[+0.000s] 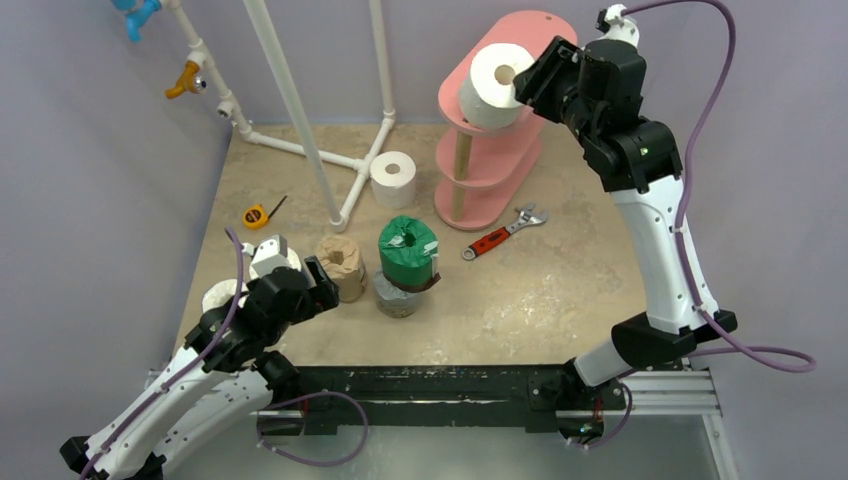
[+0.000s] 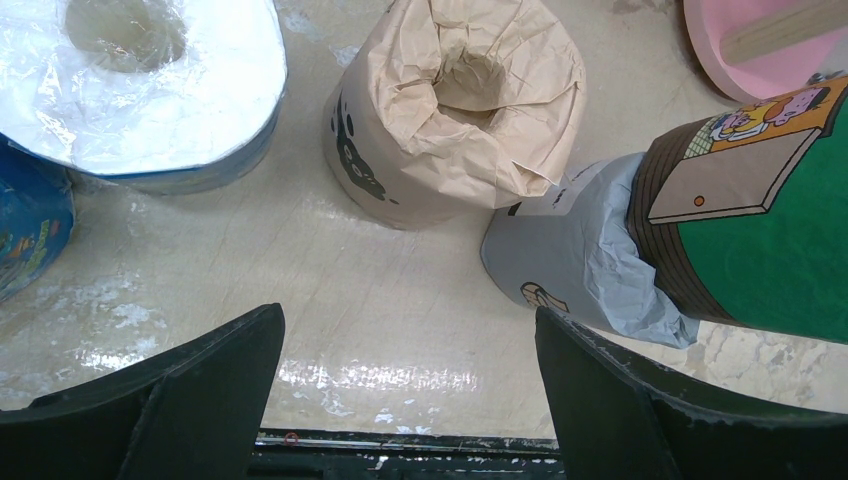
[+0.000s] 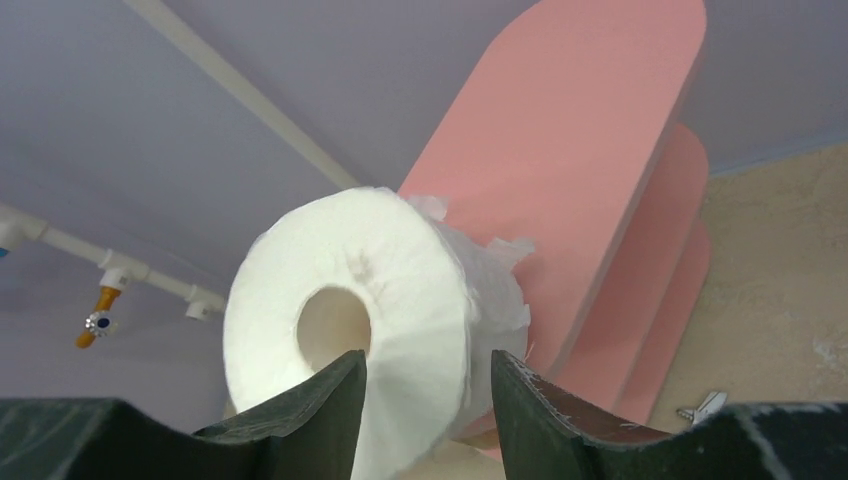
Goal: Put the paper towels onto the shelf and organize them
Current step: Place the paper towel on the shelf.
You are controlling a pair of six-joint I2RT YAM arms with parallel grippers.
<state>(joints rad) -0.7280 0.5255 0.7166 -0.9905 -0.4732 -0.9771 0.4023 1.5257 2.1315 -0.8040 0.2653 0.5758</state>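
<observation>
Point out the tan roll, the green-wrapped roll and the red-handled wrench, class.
tan roll (image 2: 440, 120), left wrist view, on its crumpled paper top.
green-wrapped roll (image 1: 400, 262), top external view, on its green side.
red-handled wrench (image 1: 490, 243), top external view, on the red handle.

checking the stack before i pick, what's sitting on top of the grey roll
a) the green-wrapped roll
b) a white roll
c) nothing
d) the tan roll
a: the green-wrapped roll stands on the grey roll, while the tan roll sits beside them on the table.
</observation>
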